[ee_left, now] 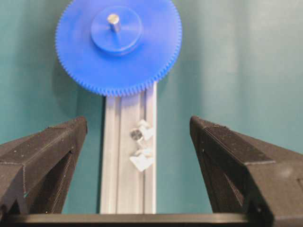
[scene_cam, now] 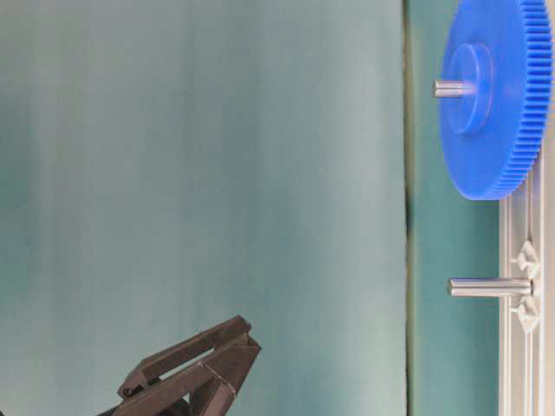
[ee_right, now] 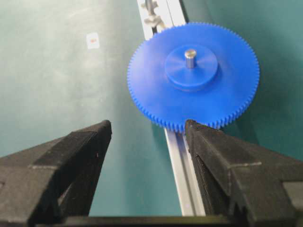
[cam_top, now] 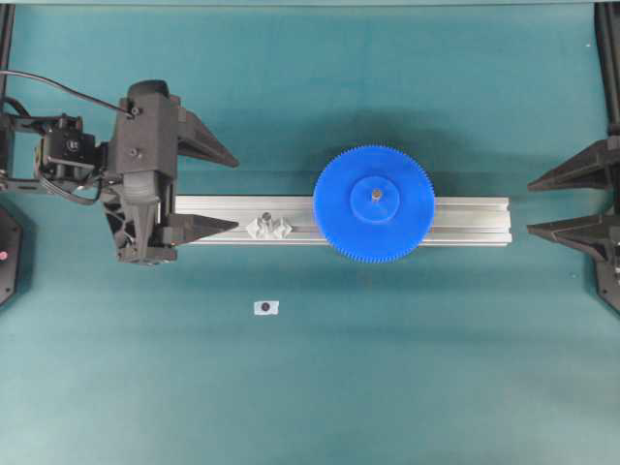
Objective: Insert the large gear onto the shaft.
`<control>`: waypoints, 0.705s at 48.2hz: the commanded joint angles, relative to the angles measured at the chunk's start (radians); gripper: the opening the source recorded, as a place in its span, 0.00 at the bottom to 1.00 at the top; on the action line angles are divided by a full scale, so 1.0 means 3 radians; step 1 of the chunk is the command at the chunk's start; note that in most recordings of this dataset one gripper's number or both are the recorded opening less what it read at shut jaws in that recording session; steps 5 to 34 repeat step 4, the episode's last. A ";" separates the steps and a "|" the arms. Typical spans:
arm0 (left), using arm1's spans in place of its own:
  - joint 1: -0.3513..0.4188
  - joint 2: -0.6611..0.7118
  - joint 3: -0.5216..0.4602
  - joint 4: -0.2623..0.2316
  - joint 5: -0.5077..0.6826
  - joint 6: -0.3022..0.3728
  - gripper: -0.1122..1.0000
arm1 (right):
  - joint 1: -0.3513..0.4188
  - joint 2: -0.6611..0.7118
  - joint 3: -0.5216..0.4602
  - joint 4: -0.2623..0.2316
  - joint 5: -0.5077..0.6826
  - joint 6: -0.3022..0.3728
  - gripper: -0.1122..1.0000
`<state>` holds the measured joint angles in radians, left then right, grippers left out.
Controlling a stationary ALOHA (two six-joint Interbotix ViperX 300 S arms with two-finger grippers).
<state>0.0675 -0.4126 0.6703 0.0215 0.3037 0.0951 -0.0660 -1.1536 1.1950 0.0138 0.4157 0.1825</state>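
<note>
On the metal rail (cam_top: 465, 221) mid-table, we find the blue gear (cam_top: 374, 203) already seated over its pin (cam_top: 375, 195), both our left gripper (cam_top: 206, 189) and right gripper (cam_top: 572, 203) spread wide and empty, so we judge nothing remains but staying clear.

The large gear (scene_cam: 496, 100) is sitting on the shaft (scene_cam: 453, 87), whose silvery tip is poking out of the raised hub. Along the aluminium rail (scene_cam: 519, 347), a second pin (scene_cam: 487, 287) is standing bare on its translucent bracket (scene_cam: 526, 295). A dark gripper (scene_cam: 195, 373) is hanging well apart from both.
</note>
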 commanded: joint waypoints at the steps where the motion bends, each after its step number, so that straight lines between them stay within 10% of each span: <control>1: -0.0015 -0.0020 -0.0041 0.0005 -0.0026 0.0005 0.90 | -0.0010 0.0026 -0.0026 0.0000 -0.0031 0.0020 0.76; 34: -0.0015 -0.0026 -0.0041 0.0005 -0.0026 0.0000 0.90 | -0.0010 0.0031 -0.0026 0.0000 -0.0031 0.0020 0.76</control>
